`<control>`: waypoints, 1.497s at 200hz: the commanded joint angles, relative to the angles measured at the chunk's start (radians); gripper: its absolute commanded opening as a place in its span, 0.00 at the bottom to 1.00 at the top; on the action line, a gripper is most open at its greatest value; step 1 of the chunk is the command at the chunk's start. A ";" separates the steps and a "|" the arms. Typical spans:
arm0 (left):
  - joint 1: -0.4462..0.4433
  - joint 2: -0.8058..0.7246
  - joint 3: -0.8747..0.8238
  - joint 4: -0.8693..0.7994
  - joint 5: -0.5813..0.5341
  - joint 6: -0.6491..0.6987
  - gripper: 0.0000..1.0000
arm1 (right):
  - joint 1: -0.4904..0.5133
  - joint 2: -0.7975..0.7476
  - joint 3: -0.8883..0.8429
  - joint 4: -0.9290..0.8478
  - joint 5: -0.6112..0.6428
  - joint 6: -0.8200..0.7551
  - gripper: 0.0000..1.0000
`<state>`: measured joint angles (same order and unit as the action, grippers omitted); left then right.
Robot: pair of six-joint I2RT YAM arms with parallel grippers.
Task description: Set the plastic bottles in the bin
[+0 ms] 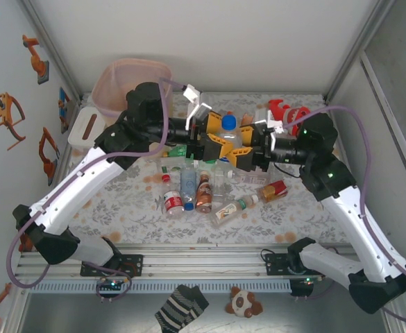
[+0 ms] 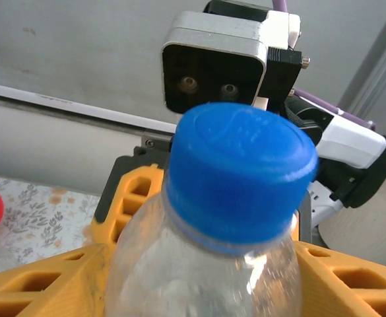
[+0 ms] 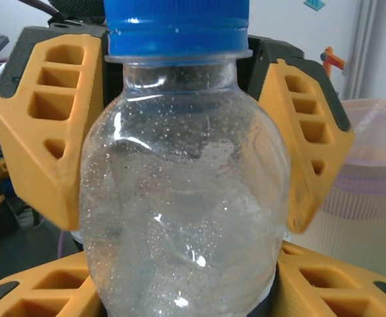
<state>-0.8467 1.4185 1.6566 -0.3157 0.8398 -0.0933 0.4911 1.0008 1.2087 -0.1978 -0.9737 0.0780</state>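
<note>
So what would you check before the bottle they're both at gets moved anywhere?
1. Blue-capped bottle upright between both arms' jaws: ok.
2. Right jaws closed on the bottle's body: ok.
3. Left jaws gripping or free of it: cannot tell; they flank it closely.
4. Bin upright, mouth open, at the far left: ok.
5. Way from the bottle to the bin free: probably not ok; the left arm lies between them.
6. Other bottles lying below, apart from the jaws: ok.
</note>
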 commanded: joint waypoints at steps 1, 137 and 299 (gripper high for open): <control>-0.006 0.002 0.026 -0.021 0.040 0.032 0.61 | 0.026 0.005 0.043 0.004 0.007 -0.032 0.50; -0.005 -0.051 -0.007 -0.049 -0.032 0.093 0.40 | 0.047 -0.032 0.015 -0.027 0.104 -0.036 0.74; 0.190 -0.103 0.042 -0.174 -0.687 0.074 0.39 | 0.049 -0.119 0.007 -0.146 0.272 -0.064 0.80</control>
<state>-0.6960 1.3239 1.6367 -0.4629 0.3050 -0.0078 0.5327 0.8967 1.2098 -0.3336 -0.7361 0.0284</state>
